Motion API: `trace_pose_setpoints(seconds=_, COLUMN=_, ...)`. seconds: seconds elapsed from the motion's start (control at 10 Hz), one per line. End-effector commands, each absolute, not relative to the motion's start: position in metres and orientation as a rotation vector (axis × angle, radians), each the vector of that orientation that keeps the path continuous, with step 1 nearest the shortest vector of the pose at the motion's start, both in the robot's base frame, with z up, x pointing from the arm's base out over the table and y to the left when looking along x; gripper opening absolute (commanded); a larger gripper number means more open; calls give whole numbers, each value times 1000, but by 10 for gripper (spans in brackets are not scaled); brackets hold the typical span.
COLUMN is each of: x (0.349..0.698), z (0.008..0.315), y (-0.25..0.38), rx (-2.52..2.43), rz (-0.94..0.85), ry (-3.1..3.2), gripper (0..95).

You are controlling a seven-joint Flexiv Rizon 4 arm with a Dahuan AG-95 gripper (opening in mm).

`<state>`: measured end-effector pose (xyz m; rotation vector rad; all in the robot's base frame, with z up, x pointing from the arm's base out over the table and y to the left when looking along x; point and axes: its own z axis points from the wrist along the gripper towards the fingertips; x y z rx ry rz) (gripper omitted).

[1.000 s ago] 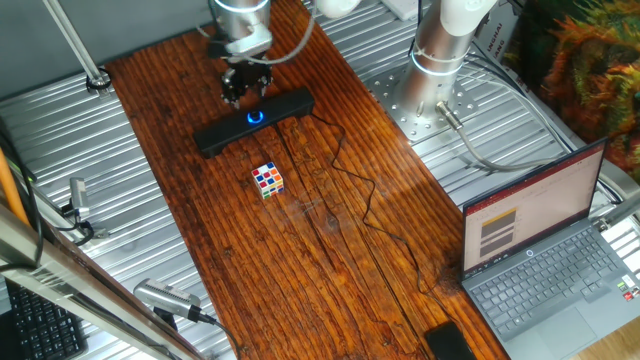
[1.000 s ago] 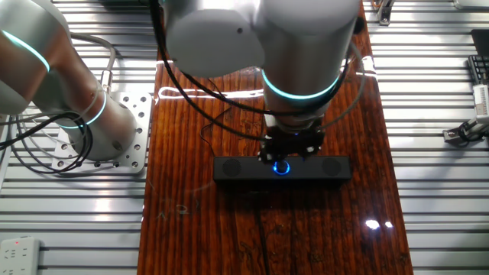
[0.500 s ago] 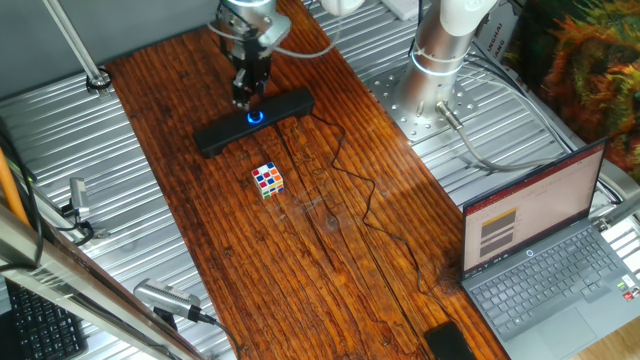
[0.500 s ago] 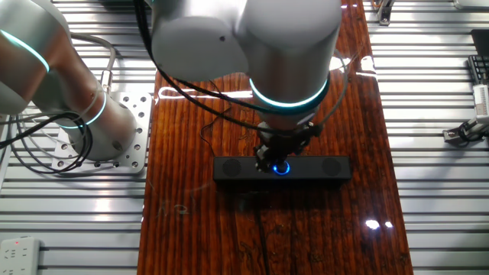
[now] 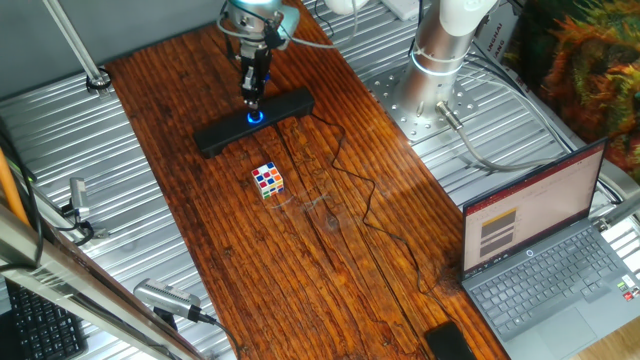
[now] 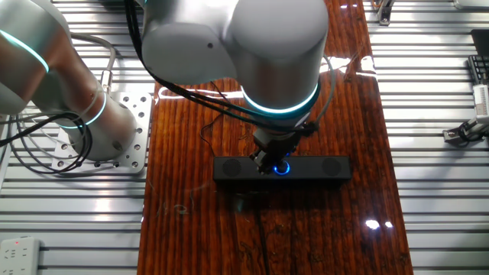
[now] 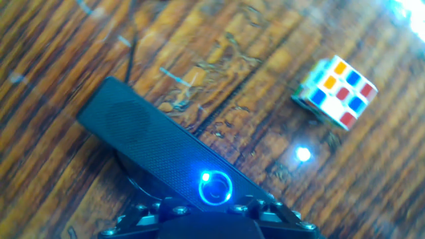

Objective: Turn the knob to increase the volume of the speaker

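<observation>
Table (image 5: 330, 260): dark wooden board on ribbed metal benching, extending beneath and on all sides of the pincer.
Laptop (image 5: 545, 250): open, well apart from the pincer, at the bench edge.
Speaker (image 5: 254, 122): flat on the board directly under the pincer; thin cable (image 5: 365, 200) trails away from it.
Pincer (image 5: 252, 98): pointing down over the speaker's middle; opening cannot be told.
Cube (image 5: 267, 180): multicoloured, near the speaker, beyond it from the pincer.
Knob (image 7: 216, 188): blue-lit, just below the fingertips; contact unclear.

Puzzle cube (image 5: 267, 180) near speaker (image 5: 225, 133)
</observation>
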<state>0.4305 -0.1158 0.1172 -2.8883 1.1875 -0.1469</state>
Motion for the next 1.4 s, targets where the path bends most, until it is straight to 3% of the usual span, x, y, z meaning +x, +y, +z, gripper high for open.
trace_pose_setpoints(seconds=0.1, x=431, z=117, y=-115, rx=-2832, rz=-144, ry=1308, gripper=570)
trace_pose_setpoints(seconds=1.4, x=431, z=110, y=-116, rx=-2825, rz=-122, ry=1366, gripper=570)
